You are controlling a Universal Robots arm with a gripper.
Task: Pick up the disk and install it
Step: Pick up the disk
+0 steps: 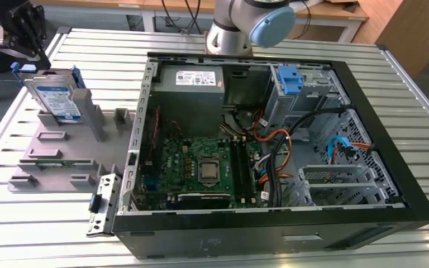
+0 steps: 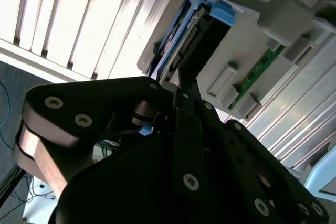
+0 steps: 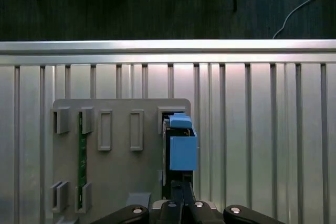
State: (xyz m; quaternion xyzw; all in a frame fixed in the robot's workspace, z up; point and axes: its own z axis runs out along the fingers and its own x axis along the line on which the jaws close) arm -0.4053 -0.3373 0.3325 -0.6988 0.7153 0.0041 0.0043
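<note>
One gripper (image 1: 32, 53) here, hanging over the far corner of the table (image 1: 95, 39) on the exterior view's left, right above the one disk (image 1: 54, 97). The disk stands on edge in a slot of the single grey holder (image 1: 58, 148), label facing out, and it is not yet in the computer. In both wrist views the fingers are drawn together in a narrow point with nothing seen between them. In the first wrist view the gripper (image 3: 181, 188) sits just short of the blue end of the disk (image 3: 182, 150). In the second wrist view the gripper (image 2: 189, 90) reaches the thin edge of the disk (image 2: 176, 45), and I can't tell whether they touch. One green memory strip (image 1: 54, 163) also stands in the holder, nearer than the disk and well apart from it. On the exterior view's right of the holder lies one open computer case (image 1: 415, 184). Inside it I count one grey power supply (image 1: 192, 78) at the far side and one blue bracket (image 1: 290, 78) just to the right of that. One green main board (image 1: 199, 167) lies on the floor of the case, nearer than the power supply. The arm's grey and blue joint (image 1: 248, 22) rises beyond the far wall of the case.
</note>
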